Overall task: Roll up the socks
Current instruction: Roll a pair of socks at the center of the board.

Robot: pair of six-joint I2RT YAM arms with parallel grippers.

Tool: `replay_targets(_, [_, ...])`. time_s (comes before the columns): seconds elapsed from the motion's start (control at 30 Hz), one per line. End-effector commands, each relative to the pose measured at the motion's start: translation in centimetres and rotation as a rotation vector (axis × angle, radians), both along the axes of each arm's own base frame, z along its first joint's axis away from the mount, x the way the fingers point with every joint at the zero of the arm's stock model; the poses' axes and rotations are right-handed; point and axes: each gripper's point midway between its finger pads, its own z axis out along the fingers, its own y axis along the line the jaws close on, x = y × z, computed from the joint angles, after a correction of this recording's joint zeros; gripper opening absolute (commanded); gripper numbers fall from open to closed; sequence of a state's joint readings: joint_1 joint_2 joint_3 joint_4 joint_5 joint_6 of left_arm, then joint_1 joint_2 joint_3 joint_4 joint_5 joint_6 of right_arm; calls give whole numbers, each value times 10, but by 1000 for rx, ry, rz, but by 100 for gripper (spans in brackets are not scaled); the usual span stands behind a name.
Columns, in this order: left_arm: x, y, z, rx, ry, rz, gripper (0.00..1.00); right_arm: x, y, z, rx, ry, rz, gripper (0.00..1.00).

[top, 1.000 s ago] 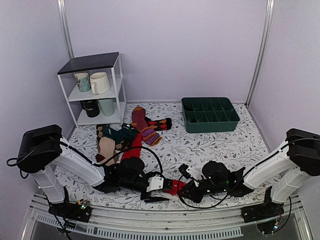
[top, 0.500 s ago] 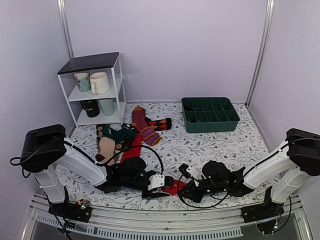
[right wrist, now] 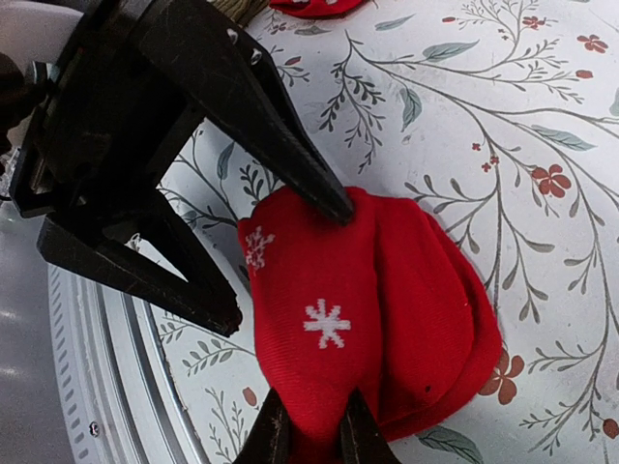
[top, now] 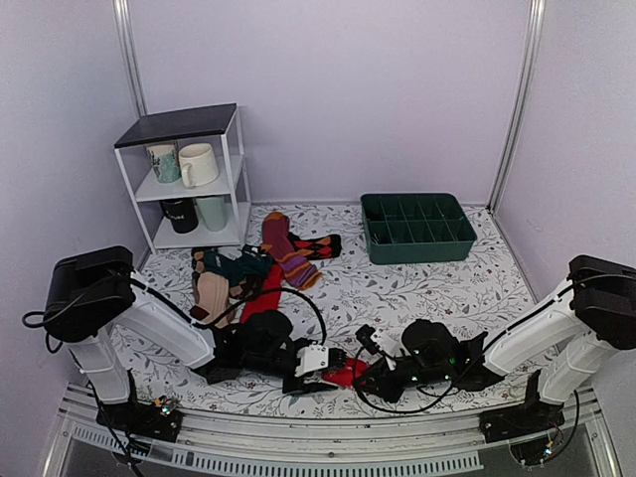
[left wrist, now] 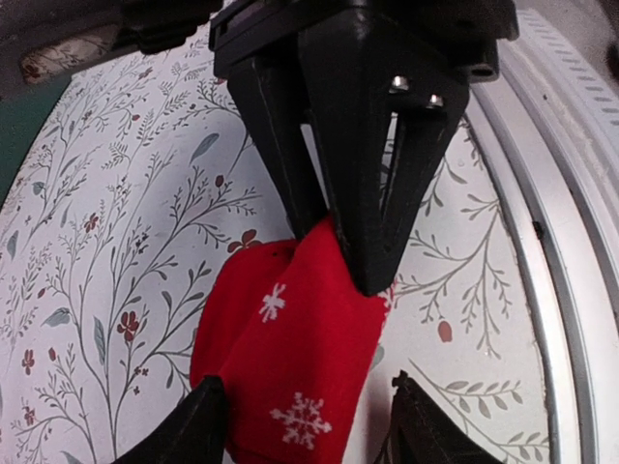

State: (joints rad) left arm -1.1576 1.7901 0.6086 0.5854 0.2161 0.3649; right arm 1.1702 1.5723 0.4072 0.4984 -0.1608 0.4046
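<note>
Right wrist view shows you the right gripper [right wrist: 311, 437] pinching the bunched red socks [right wrist: 387, 309] by the near edge of the table [right wrist: 542, 87], probably so the roll cannot spring loose, while the left gripper [right wrist: 282, 261] straddles them with fingers spread, seemingly ready to tighten.

At the lower centre of the top view, the socks [top: 348, 375] show only a small red patch (the left gripper [top: 334, 369] and the right gripper [top: 364, 374] hide the rest). Both wrist views cut them at the bottom edge.
</note>
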Motion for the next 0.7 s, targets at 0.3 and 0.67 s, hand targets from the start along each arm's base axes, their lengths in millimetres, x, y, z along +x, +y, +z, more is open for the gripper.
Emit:
replay_targets(0.3, [-4, 12, -39, 132, 82, 22, 17, -29, -58, -67, -279, 147, 5, 7])
replay_targets(0.67, [-14, 21, -55, 265, 288, 83, 0, 2, -51, -33, -211, -17, -84, 34])
